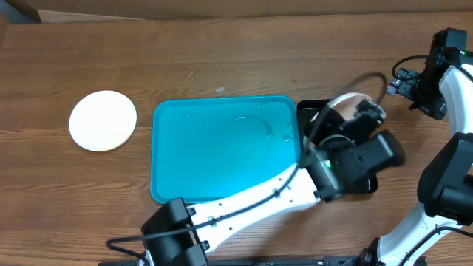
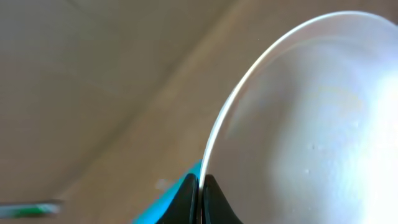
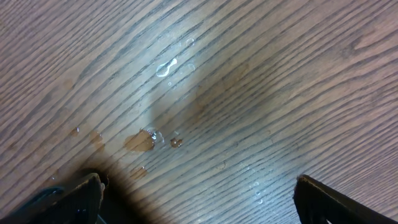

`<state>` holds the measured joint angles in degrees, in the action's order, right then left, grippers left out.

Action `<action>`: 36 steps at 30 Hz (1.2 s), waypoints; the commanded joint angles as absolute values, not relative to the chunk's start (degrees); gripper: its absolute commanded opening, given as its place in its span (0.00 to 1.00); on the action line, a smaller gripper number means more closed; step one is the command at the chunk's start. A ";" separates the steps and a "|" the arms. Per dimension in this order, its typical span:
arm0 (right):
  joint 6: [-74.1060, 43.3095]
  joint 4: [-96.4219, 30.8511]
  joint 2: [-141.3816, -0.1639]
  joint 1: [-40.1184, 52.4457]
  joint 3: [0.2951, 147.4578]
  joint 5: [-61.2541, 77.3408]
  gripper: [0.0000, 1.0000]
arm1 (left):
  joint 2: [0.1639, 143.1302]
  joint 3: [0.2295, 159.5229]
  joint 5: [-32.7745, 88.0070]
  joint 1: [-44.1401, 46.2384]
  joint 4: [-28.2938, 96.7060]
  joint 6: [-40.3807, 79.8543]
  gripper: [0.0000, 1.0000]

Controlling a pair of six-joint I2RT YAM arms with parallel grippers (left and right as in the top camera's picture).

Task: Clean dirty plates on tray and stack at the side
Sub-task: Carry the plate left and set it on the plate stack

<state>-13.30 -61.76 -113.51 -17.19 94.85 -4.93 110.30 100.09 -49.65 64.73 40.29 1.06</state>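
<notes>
What worried me was the grip. The left gripper (image 2: 200,186) was clenched on only the thin rim of a bowl (image 2: 298,124) that stood tilted on edge. I judged that a quick swing, or a wet rim, could let it pivot or slip free and drop onto the black tray (image 1: 307,111) underneath. Water glinted on the tray (image 1: 214,148) and on the table (image 1: 222,52), which made a slippery rim likelier. The bowl rose up and away from the fingertips, hanging over the black tray just right of the tray. The right gripper (image 3: 199,199) was spread wide with nothing in it, above wet wood and well apart. A plate (image 1: 103,120) lay flat on the table left of the tray.
</notes>
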 commanded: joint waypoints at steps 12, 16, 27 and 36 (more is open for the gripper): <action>-13.47 -61.60 -112.95 -17.10 95.59 -5.52 1.00 | 109.82 101.41 32.75 21.98 45.95 19.77 0.04; -13.47 -61.60 -112.95 -17.10 95.59 -5.52 1.00 | 109.82 101.41 29.98 9.47 52.69 19.29 0.04; -13.47 -61.63 -112.95 -17.10 95.59 -5.50 1.00 | 109.84 99.35 4.69 -21.12 62.96 19.35 0.04; -13.47 -61.60 -112.95 -17.10 95.59 -5.50 1.00 | 109.84 92.23 -1.91 -33.15 58.67 21.23 0.04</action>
